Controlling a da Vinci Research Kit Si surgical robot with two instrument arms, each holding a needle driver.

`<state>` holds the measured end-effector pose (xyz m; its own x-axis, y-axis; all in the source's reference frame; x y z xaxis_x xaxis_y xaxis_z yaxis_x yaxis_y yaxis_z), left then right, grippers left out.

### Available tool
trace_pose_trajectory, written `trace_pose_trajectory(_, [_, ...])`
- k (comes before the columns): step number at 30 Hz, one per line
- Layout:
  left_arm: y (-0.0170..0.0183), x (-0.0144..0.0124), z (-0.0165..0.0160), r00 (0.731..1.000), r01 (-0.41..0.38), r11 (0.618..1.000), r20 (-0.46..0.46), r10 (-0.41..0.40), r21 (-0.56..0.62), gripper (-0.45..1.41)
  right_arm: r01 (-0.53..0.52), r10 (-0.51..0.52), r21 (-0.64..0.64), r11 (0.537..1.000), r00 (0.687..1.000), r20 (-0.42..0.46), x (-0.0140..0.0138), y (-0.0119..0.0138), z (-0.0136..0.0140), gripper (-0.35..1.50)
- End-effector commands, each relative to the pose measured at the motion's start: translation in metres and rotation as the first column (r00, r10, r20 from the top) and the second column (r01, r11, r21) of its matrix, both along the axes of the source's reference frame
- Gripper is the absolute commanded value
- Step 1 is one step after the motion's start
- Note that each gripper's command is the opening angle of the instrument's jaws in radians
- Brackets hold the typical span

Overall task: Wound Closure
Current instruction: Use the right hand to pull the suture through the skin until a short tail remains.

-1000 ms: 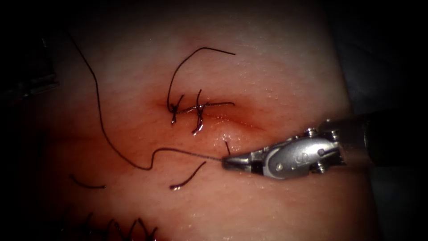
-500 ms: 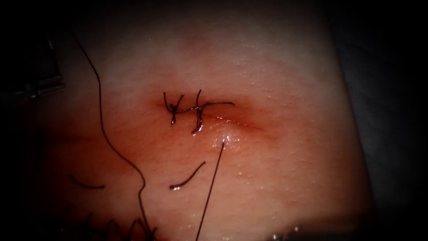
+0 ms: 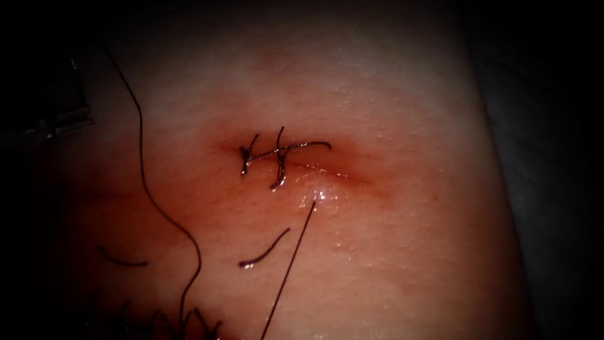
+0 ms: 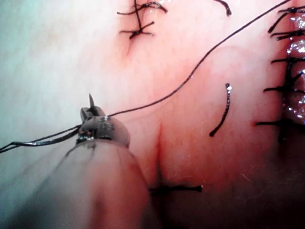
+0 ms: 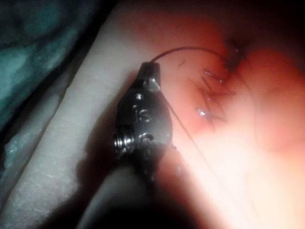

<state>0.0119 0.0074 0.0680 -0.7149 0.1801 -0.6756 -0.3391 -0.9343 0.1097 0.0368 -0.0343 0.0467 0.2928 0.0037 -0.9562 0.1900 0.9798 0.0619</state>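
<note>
- Two stitches sat across the cut, toward its 9 o'clock end; the 3 o'clock end lay open and glistening.
- Two strands of thread counted in the endoscope view: one ran taut from the tissue just at 6 o'clock of the cut straight off toward 6 o'clock. The other, a slack strand, wandered from 10 o'clock down to 7 o'clock.
- Two loose cut ends: one near the taut strand, one well apart at 8 o'clock.
- One older stitch row hugged the 6 o'clock edge.
- Left tool: jaws closed with the thread running through them. A short pointed tip stood past the jaws; I could not tell if that was the needle.
- Right tool: jaws pinched together on the thread, which arced from them to the stitches.
- The tissue's border met dark cloth at 3 o'clock; bare tissue lay open from 3 to 5 o'clock of the cut.
</note>
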Motion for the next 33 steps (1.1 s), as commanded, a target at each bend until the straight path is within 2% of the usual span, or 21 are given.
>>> trace_pose_trajectory(1, [0.0001, -0.0006, 0.0006, 1.0, 0.0, 1.0, 0.001, 0.0, -0.001, -0.45, -0.043, 0.043, 0.002, 0.999, 0.999, 0.033, -0.0012, 0.0014, 0.0002, 1.3])
trace_pose_trajectory(7, [0.0001, -0.0006, 0.0006, 1.0, 0.0, 1.0, 0.001, 0.0, -0.001, -0.45, -0.127, 0.128, -0.05, 0.991, 0.991, 0.035, -0.0075, 0.0067, -0.0008, 1.45])
trace_pose_trajectory(10, [0.0001, -0.0005, 0.0006, 1.0, 0.0, 1.0, 0.001, 0.0, -0.001, -0.45, -0.139, 0.142, -0.059, 0.989, 0.989, 0.044, -0.0103, 0.0078, -0.0015, 1.45])
trace_pose_trajectory(16, [0.0002, -0.0005, 0.0007, 1.0, 0.0, 1.0, 0.001, 0.0, -0.001, -0.45, -0.15, 0.154, -0.066, 0.986, 0.987, 0.045, -0.0152, 0.0076, -0.0035, 1.46])
trace_pose_trajectory(20, [0.0002, -0.0004, 0.0007, 1.0, -0.002, 1.0, 0.002, 0.002, 0.0, -0.45, -0.092, 0.095, -0.071, 0.993, 0.994, 0.049, -0.0189, 0.0061, -0.006, 1.46])
trace_pose_trajectory(22, [0.0002, -0.0002, 0.0007, 1.0, -0.002, 1.0, 0.002, 0.002, 0.0, -0.45, -0.06, 0.066, -0.081, 0.995, 0.996, 0.067, -0.0205, 0.0058, -0.0074, 1.43])
trace_pose_trajectory(24, [0.0002, -0.0002, 0.0006, 1.0, -0.003, 1.0, 0.002, 0.003, 0.0, -0.45, -0.044, 0.05, -0.086, 0.995, 0.997, 0.066, -0.0223, 0.0059, -0.0086, 1.31])
trace_pose_trajectory(28, [0.0002, -0.0003, 0.0006, 1.0, -0.002, 1.0, 0.002, 0.002, 0.0, -0.45, -0.088, 0.094, -0.106, 0.99, 0.994, 0.056, -0.0236, 0.0081, -0.0086, 1.25])
trace_pose_trajectory(30, [0.0002, -0.0003, 0.0006, 1.0, -0.002, 1.0, 0.001, 0.002, 0.0, -0.45, -0.113, 0.125, -0.131, 0.985, 0.989, 0.083, -0.0233, 0.0093, -0.0072, 1.31])
trace_pose_trajectory(33, [0.0001, -0.0003, 0.0005, 1.0, -0.001, 1.0, 0.001, 0.001, 0.0, -0.45, -0.127, 0.149, -0.176, 0.976, 0.982, 0.114, -0.0222, 0.0115, -0.0042, 1.21])
